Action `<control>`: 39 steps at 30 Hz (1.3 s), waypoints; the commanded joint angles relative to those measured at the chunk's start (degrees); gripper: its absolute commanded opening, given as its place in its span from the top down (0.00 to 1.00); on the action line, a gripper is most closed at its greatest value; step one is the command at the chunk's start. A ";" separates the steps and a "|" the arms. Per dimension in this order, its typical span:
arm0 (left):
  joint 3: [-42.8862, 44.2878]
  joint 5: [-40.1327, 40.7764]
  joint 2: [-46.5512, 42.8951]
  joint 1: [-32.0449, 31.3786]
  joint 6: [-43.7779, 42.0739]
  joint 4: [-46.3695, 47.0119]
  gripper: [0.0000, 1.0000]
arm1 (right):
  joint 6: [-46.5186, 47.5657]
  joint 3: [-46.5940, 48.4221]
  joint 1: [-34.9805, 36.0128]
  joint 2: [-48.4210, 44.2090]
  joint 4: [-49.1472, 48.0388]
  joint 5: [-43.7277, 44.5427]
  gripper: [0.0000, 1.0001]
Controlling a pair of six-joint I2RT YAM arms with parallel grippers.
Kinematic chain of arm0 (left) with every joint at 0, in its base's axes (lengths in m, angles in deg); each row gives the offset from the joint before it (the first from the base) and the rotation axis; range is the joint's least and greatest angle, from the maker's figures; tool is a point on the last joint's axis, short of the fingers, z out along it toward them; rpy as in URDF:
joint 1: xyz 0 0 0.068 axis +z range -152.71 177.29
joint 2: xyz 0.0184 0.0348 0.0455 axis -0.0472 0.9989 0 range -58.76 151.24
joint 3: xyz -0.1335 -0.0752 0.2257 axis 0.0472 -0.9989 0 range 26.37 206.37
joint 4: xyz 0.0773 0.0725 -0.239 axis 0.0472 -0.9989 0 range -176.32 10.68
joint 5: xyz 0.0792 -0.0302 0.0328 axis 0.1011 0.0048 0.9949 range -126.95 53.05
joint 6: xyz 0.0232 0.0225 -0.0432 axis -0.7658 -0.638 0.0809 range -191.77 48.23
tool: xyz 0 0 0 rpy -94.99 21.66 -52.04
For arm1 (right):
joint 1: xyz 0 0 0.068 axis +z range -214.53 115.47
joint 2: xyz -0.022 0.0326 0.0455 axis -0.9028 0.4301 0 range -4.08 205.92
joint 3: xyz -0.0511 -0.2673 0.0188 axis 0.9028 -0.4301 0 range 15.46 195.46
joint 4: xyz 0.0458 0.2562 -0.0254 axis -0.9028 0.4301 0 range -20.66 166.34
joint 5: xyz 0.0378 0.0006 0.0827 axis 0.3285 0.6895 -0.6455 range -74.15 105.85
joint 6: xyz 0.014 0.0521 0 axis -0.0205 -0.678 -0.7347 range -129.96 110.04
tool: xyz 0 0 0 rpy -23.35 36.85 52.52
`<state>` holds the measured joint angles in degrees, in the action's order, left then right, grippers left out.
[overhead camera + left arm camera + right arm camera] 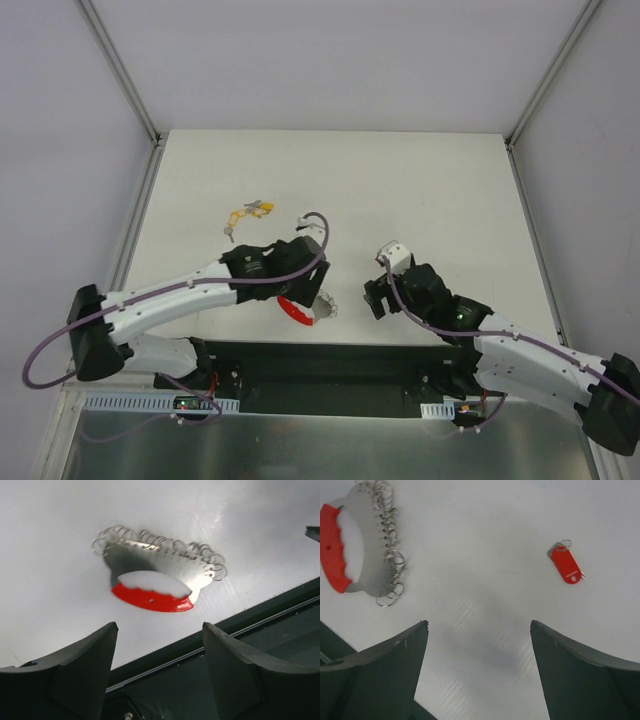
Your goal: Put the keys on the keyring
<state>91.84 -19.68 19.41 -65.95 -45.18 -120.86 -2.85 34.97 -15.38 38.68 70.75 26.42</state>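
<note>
Top view: keyring (298,312) lies flat on the white table (430,180) at lower centre of the frame, close to the near edge, its upper part hidden under the left arm's (180,292) wrist. Left wrist view: left gripper (160,630) hangs above the keyring, jaws released and apart, nothing between them. Both dark fingers (85,675) sit at the bottom of that frame, clear of the ring. The keyring fills the frame's centre: red crescent (152,599) toward the camera, wire coil (160,546) on the far side, a flat grey metal plate between them. Dark base plate (280,630) runs across the lower right, just beside the table edge. Right wrist view: right gripper (479,625) has its jaws spread wide and empty over bare table. In that frame the keyring is in the upper left corner and a red tag (566,564) on a small wire ring lies in the upper right, well apart from it. Top view again: keys (250,213) with a yellow tag lie upper left of centre, beyond the left wrist and apart from the keyring. Red tag not made out in the top view.
</note>
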 commanded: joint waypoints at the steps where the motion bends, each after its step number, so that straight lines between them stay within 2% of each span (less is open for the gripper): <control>1: -8.42 4.96 -14.40 3.29 4.70 1.20 0.27 | 6.85 8.61 6.56 8.45 6.05 -0.73 0.15; 2: -10.61 4.52 -16.71 4.78 4.70 1.20 0.22 | 7.30 11.23 7.80 10.39 6.84 0.23 0.16; 7: -15.63 2.15 -31.73 9.18 3.82 1.02 0.14 | 14.84 19.68 16.76 21.55 13.52 4.89 0.25; 10: -17.48 3.19 -37.10 10.94 2.59 0.67 0.09 | 18.71 24.43 20.11 29.29 16.78 7.27 0.34; 12: -18.36 3.99 -38.61 11.39 1.54 0.67 0.07 | 19.95 26.97 21.51 34.30 17.40 8.33 0.43; 20: -18.98 8.38 -39.32 11.39 -1.98 0.49 0.03 | 24.87 31.11 24.51 42.57 17.04 7.45 0.59; 25: -18.36 10.23 -40.37 11.48 -2.16 -0.21 0.02 | 26.11 33.05 25.65 46.35 17.14 4.29 0.61; 39: -19.24 12.52 -43.10 11.56 -0.84 -1.70 0.01 | 28.13 35.86 26.09 53.47 16.17 3.14 0.63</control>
<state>72.76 -9.19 -23.51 -54.74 -45.79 -121.80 23.86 68.54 10.45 91.01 86.71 29.91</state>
